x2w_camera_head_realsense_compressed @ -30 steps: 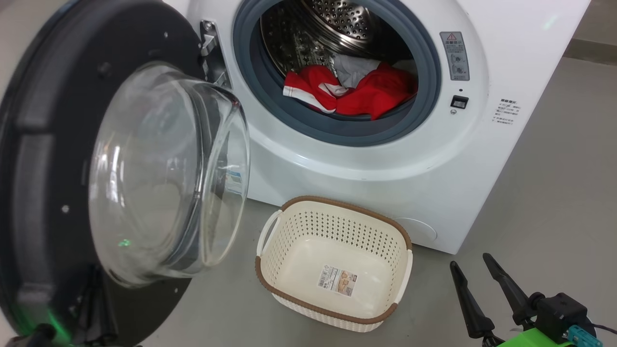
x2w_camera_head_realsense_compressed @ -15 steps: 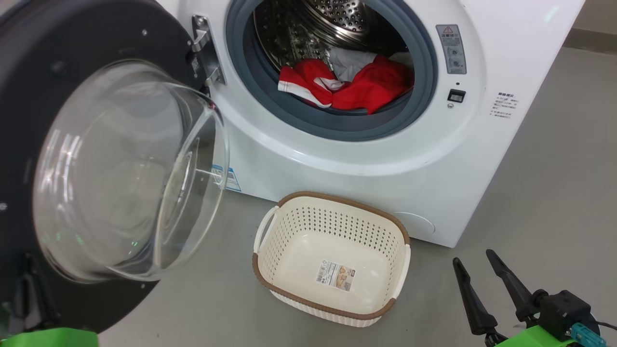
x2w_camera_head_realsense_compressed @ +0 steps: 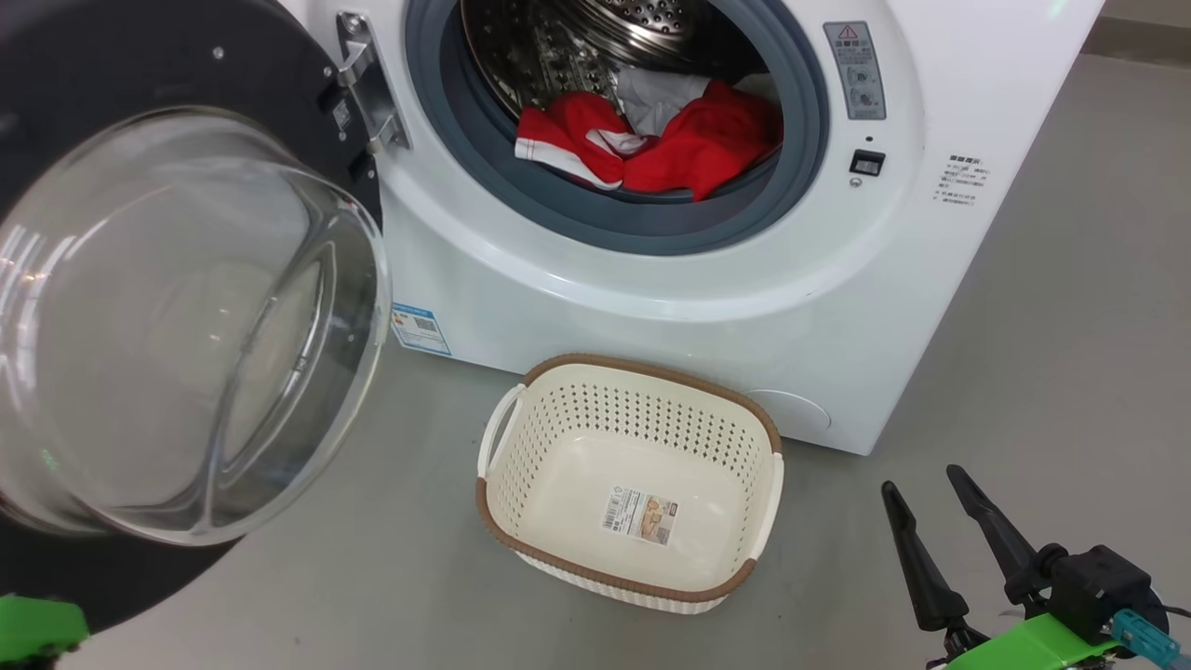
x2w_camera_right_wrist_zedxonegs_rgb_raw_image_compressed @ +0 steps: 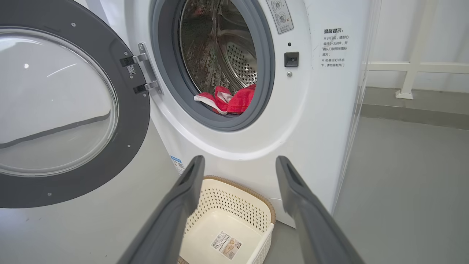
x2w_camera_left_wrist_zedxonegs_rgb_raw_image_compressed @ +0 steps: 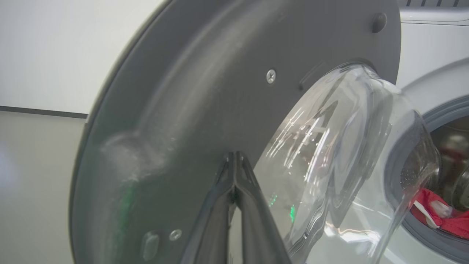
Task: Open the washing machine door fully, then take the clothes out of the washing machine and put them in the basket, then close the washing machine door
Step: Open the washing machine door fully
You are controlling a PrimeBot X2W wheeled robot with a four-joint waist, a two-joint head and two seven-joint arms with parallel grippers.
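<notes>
The washing machine door [x2w_camera_head_realsense_compressed: 140, 56] stands swung out to the left, its glass bowl [x2w_camera_head_realsense_compressed: 177, 326] bulging toward me. In the left wrist view my left gripper [x2w_camera_left_wrist_zedxonegs_rgb_raw_image_compressed: 234, 156] is shut, its tips pressed against the door's grey inner face [x2w_camera_left_wrist_zedxonegs_rgb_raw_image_compressed: 190, 91]. The white washing machine [x2w_camera_head_realsense_compressed: 651, 288] shows its steel drum, with red and pale clothes [x2w_camera_head_realsense_compressed: 689, 149] heaped at the gasket's lower edge. The cream basket [x2w_camera_head_realsense_compressed: 651, 368] sits empty on the floor below the opening. My right gripper [x2w_camera_head_realsense_compressed: 921, 479] hovers open at the lower right, apart from the basket, fingers spread in its wrist view [x2w_camera_right_wrist_zedxonegs_rgb_raw_image_compressed: 240, 159].
Grey floor [x2w_camera_head_realsense_compressed: 1070, 326] spreads to the right of the machine. A white rail [x2w_camera_right_wrist_zedxonegs_rgb_raw_image_compressed: 410, 66] and wall stand behind it in the right wrist view. A blue label [x2w_camera_head_realsense_compressed: 421, 328] is stuck on the machine's lower left front.
The door has swung wider to the left, uncovering the hinge and the blue label. The head camera has shifted, so the whole scene sits higher. My right gripper stays open and still.
</notes>
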